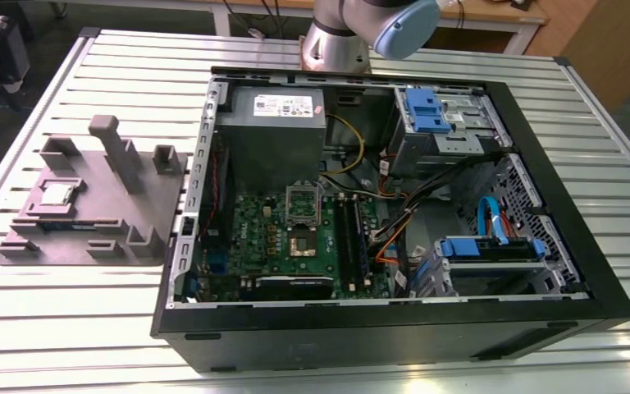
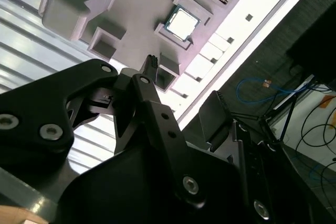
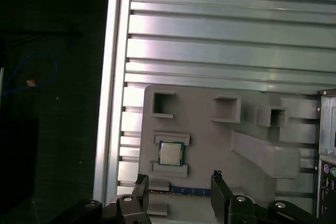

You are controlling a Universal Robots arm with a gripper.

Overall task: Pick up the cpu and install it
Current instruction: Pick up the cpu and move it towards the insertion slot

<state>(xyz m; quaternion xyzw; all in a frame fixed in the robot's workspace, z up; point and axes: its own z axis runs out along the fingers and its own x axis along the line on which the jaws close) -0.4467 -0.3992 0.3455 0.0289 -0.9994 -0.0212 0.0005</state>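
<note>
Exterior view: cpu (image 1: 57,194) lies flat in a pocket of the grey tray (image 1: 85,242) at the exterior view's left. It is well apart from the socket (image 1: 302,236) inside the open case (image 1: 577,271).

Second wrist view: gripper (image 2: 184,90) hangs above the tray, fingers (image 2: 149,65) apart, nothing between them.

First wrist view: cpu (image 3: 170,153) sits just beyond the gap between the fingertips.

Judgement: this is the approach for the pick. I'd centre the gap on the cpu, square the fingers to its edges, and grip lightly by the rim, clear of the pocket walls.
</note>
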